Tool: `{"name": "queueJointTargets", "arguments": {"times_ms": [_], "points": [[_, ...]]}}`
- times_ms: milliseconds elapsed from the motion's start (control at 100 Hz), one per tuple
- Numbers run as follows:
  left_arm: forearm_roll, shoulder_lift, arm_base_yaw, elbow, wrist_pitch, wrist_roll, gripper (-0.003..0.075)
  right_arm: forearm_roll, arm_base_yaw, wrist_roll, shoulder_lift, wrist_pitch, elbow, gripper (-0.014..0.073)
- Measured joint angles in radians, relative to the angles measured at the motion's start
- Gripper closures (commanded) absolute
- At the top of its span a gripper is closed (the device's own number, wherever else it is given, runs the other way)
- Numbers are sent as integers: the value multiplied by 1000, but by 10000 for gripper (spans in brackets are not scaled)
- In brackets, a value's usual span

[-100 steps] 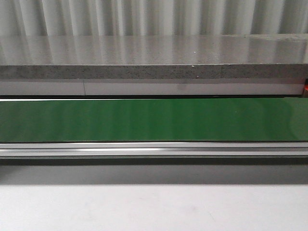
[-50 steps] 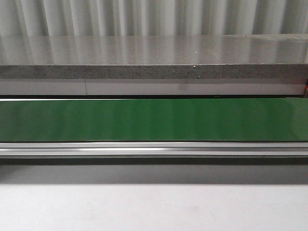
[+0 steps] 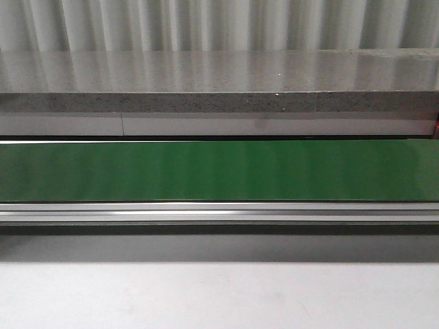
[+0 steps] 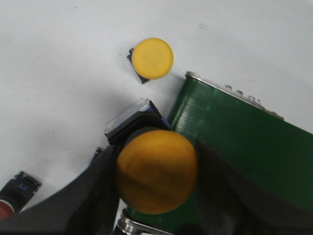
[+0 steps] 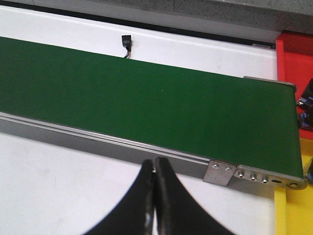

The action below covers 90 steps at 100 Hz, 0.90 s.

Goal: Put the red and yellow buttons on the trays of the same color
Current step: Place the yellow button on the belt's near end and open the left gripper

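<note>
— White surface under both arms. What does the left pincer have?
— It's clenched on a round yellow button, held over the end of the green conveyor belt. A second yellow button lies nearby on the white.
— The right pincer?
— Closed on nothing, beside the belt; a red tray and a yellow tray sit past the belt's end.
</note>
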Motion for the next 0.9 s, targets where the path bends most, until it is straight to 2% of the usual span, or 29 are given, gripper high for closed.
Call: {"name": "queueJointTargets", "arguments": {"times_ms": [340,590,690,810,900], "points": [[-7,-49,-164,119,-54,16,573,0,0,0,0,0,0,660],[-11,-25,-183,153,-69,16,563,0,0,0,0,0,0,660],[-15,-6,-183,155,-69,16,457,0,0,0,0,0,0,660],[-34,-2,-183,155,-66,16,251,0,0,0,0,0,0,660],[-47,-2,-183,155,-63,16,186,0,0,0,0,0,0,660]]}}
